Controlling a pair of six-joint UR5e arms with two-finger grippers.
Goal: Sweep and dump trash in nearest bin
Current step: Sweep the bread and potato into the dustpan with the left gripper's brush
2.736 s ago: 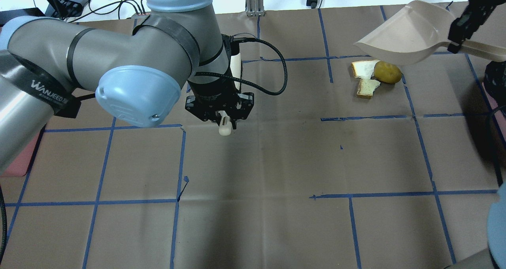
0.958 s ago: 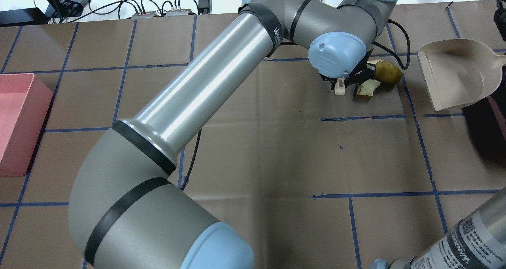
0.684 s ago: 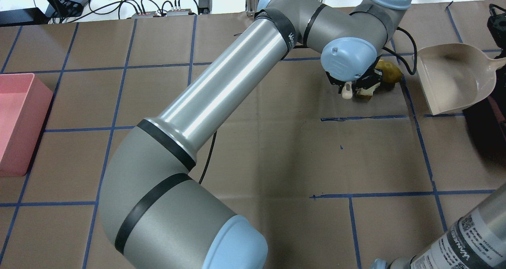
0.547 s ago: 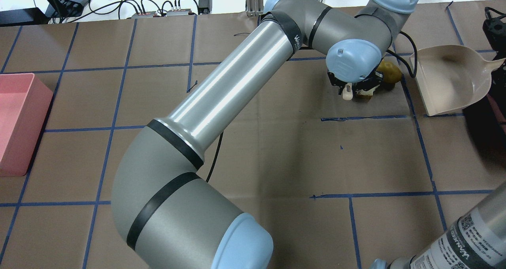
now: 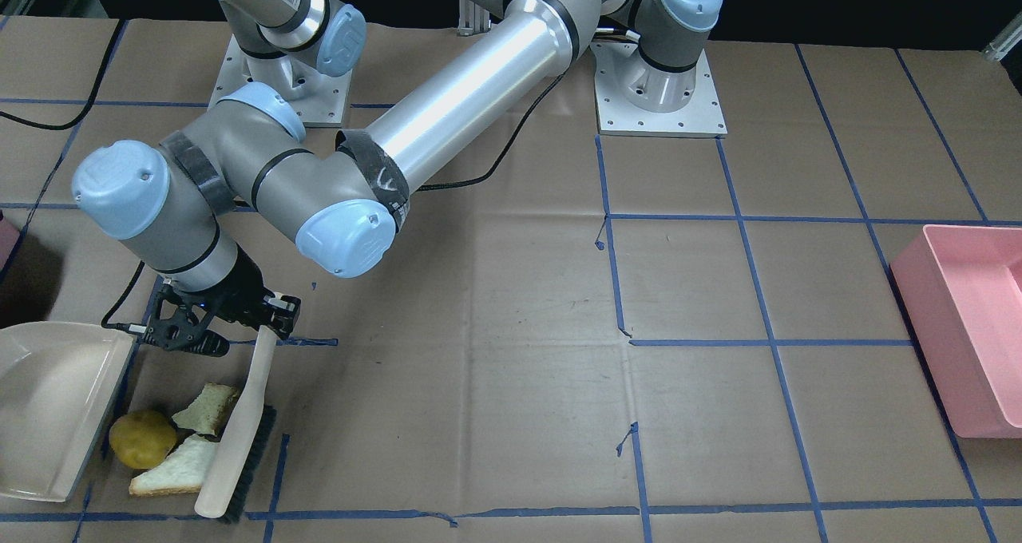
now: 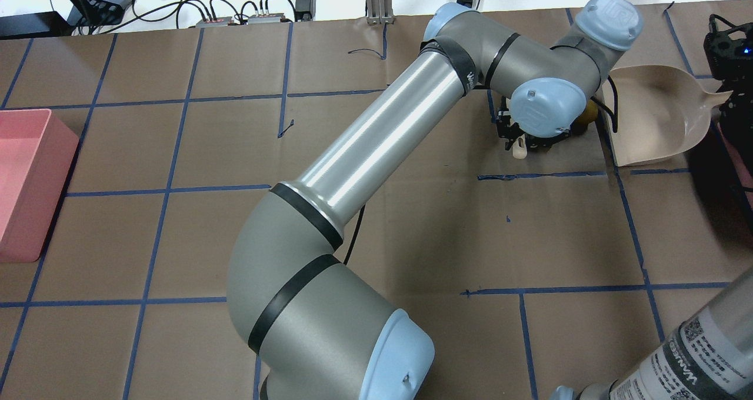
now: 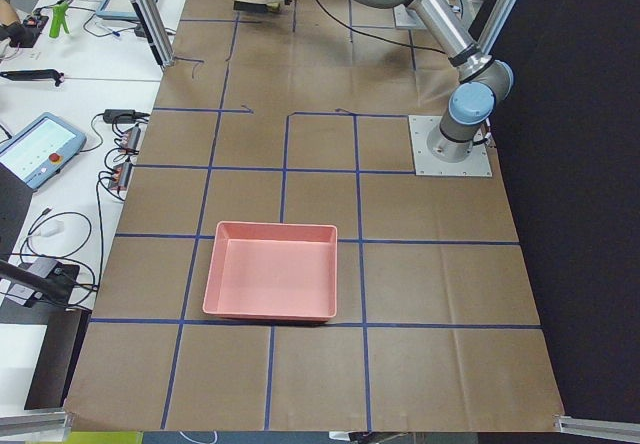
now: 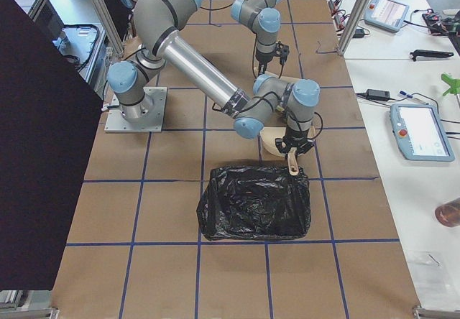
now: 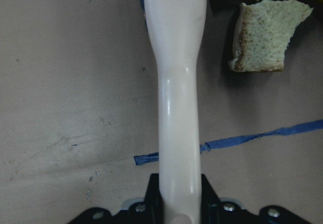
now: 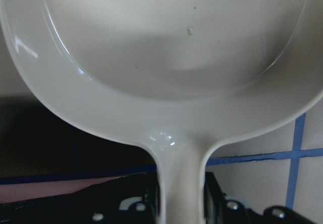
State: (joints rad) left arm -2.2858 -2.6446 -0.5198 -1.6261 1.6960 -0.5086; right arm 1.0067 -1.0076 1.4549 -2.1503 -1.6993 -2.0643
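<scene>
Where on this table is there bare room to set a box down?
The widest bare paper lies mid-table, between the brush and the pink tub, forward of the left arm's base plate. Crowded: the corner where brush, potato, bread slices and dustpan sit close together, beside the black-bagged bin.

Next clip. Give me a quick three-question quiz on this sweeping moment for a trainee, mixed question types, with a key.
1. True or false: the potato lies inside the dustpan.
2. The left gripper is shut on: A) the brush; B) a sponge; C) nothing.
3. How many bread slices lie on the table?

Key:
1. False: the potato is on the table, just outside the dustpan's mouth.
2. A.
3. Two.
</scene>
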